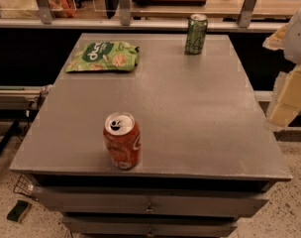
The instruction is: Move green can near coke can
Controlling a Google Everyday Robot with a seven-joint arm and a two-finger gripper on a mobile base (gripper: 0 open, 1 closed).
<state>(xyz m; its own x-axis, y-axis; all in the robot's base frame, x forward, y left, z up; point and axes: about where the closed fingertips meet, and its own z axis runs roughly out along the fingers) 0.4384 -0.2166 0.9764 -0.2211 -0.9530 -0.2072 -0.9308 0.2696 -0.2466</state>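
The green can (196,33) stands upright near the far edge of the grey table (190,113), right of centre. The coke can (122,140) stands upright near the front edge, left of centre, with its silver top and pull tab showing. The two cans are far apart, almost the table's full depth. My gripper (287,100) hangs at the right edge of the view, beyond the table's right side and above floor level. It is well to the right of both cans and holds nothing that I can see.
A flat green snack bag (103,56) lies at the far left of the table. A counter with metal rails (140,14) runs behind the table. Drawers (149,205) sit under the front edge. A sponge (18,210) lies on the floor at the front left.
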